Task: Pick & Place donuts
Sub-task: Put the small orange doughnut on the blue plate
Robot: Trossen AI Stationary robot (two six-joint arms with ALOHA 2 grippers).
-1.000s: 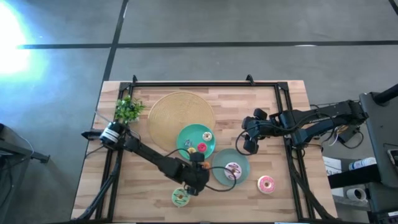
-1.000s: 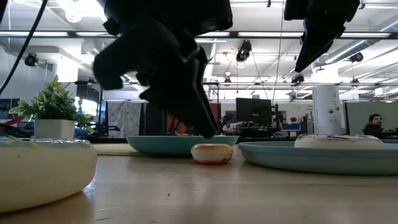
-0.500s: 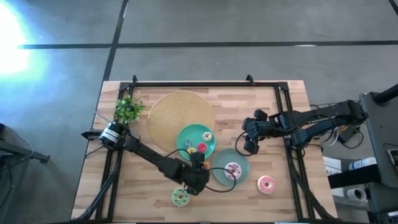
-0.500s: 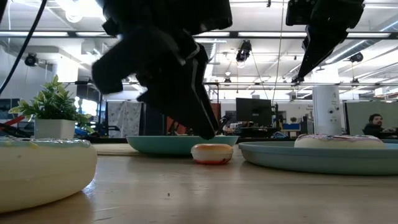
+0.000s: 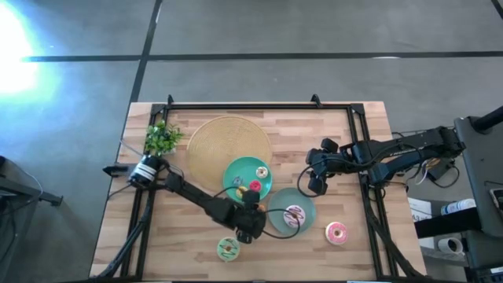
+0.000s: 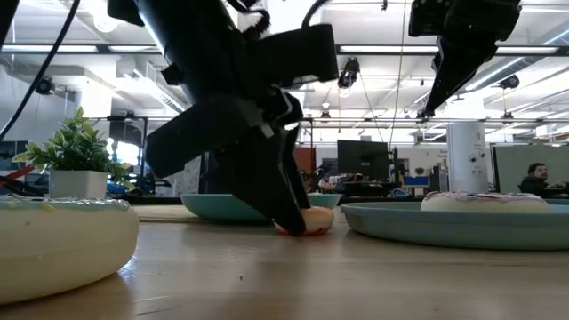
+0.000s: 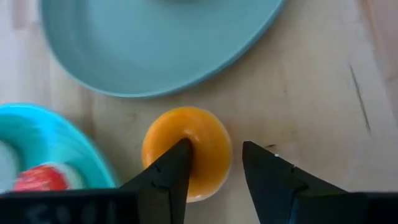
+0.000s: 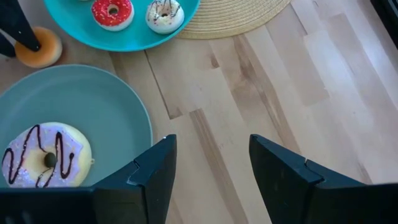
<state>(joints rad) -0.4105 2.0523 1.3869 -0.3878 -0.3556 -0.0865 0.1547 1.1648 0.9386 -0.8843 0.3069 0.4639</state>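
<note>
A small orange donut (image 7: pixel 186 149) lies flat on the wood between the bright teal plate (image 5: pixel 240 169) and the grey-teal plate (image 5: pixel 306 206). My left gripper (image 7: pixel 214 165) is open and low over it, one finger at the hole and the other past the outer rim. The bright teal plate holds small donuts, a red one (image 5: pixel 255 186) among them. The white striped donut (image 5: pixel 295 214) rests on the grey-teal plate. The pink donut (image 5: pixel 336 232) and the green donut (image 5: pixel 228 249) lie on the table. My right gripper (image 5: pixel 317 182) hangs open above the table, right of the plates. My left gripper comes from above, slanting down. One finger (image 7: pixel 171 168) stands at the hole of the orange donut (image 7: pixel 202 140) and the other finger (image 7: pixel 267 174) stands outside its rim. The ring's wall is between them. The donut lies flat on the table; I cannot tell whether the fingers touch it.
A big tan woven disc (image 5: pixel 228 141) lies behind the bright teal plate. A small potted plant (image 5: pixel 163 137) stands at the table's far left. A black frame (image 5: pixel 259 104) runs along the table's edges. Bare wood lies near the right gripper.
My left gripper has moved down onto the small orange donut, its fingertips dropping from above the donut to table height around it. The donut has stayed in place.
</note>
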